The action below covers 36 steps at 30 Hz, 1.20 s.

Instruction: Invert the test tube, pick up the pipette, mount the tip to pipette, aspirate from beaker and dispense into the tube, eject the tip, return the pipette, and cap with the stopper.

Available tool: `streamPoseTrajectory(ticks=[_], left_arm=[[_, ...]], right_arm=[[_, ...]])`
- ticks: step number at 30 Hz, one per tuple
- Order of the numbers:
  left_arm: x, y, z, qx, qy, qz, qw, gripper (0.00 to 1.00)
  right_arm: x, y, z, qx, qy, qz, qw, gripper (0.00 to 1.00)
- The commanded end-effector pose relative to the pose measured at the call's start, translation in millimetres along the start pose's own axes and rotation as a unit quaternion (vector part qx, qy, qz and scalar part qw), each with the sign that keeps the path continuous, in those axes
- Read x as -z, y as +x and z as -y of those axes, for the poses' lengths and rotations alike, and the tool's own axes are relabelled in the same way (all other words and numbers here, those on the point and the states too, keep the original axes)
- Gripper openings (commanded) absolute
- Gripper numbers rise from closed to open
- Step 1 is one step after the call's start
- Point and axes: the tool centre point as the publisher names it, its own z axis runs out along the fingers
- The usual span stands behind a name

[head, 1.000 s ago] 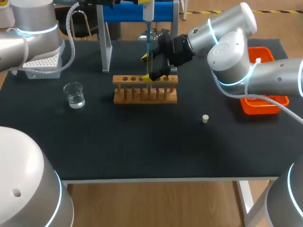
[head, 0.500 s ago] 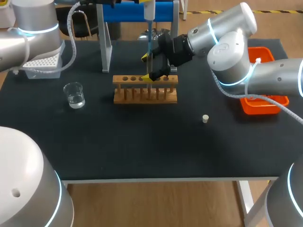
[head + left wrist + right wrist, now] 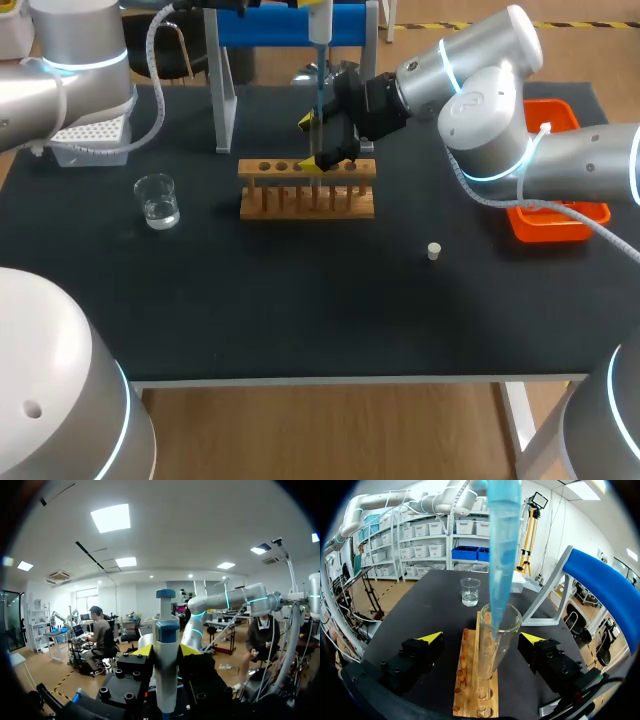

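The right hand (image 3: 482,637) is spread. Its yellow fingers stand one on each side of the test tube (image 3: 492,655), with a clear gap on at least one side, so it does not pinch the glass. The test tube stands mouth up, leaning a little, in a hole near the middle of the wooden rack (image 3: 466,680). A blue tip (image 3: 502,545) comes down from above, and its point sits just inside the tube's mouth.

The left hand (image 3: 165,651) is pinching the pipette (image 3: 166,680), with a yellow finger against each side of its white body. The pipette stands upright with a blue cap on top. In the head view it hangs over the rack in front of the blue stand (image 3: 270,25), and the left hand itself is only partly in that view, at the top edge.

On the tabletop (image 3: 300,300), a beaker (image 3: 157,200) with a little clear liquid stands well to the left of the rack. The small pale stopper (image 3: 433,251) lies alone on the right, nearer the front edge. A white tip box (image 3: 90,135) sits at the far left, and an orange tray (image 3: 555,222) at the far right is partly hidden by the right arm.
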Motion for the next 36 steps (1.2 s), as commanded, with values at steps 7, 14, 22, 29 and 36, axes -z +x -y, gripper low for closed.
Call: streamPoseTrajectory(ticks=[7, 14, 22, 29, 36], left_arm=[[-1, 3.4, -0.4, 0.003, 0.0, -0.004, 1.0, 0.0], [4, 6.3, -2.2, 0.005, -0.003, 0.004, 1.0, 0.0], [6, 4.6, -3.4, -0.006, -0.004, 0.01, 1.0, 0.0], [5, 2.0, -6.7, -0.012, -0.002, 0.006, 1.0, 0.0], [5, 2.4, -10.5, -0.011, 0.0, 0.006, 1.0, 0.0]], right_arm=[[1, 0, 0, 0.0, 0.0, -0.001, 1.0, 1.0], [1, 0, 0, 0.0, 0.0, -0.001, 1.0, 1.0], [1, 0, 0, 0.0, 0.0, -0.001, 1.0, 1.0], [1, 0, 0, 0.0, 0.0, -0.001, 1.0, 1.0], [1, 0, 0, 0.0, 0.0, -0.001, 1.0, 1.0]])
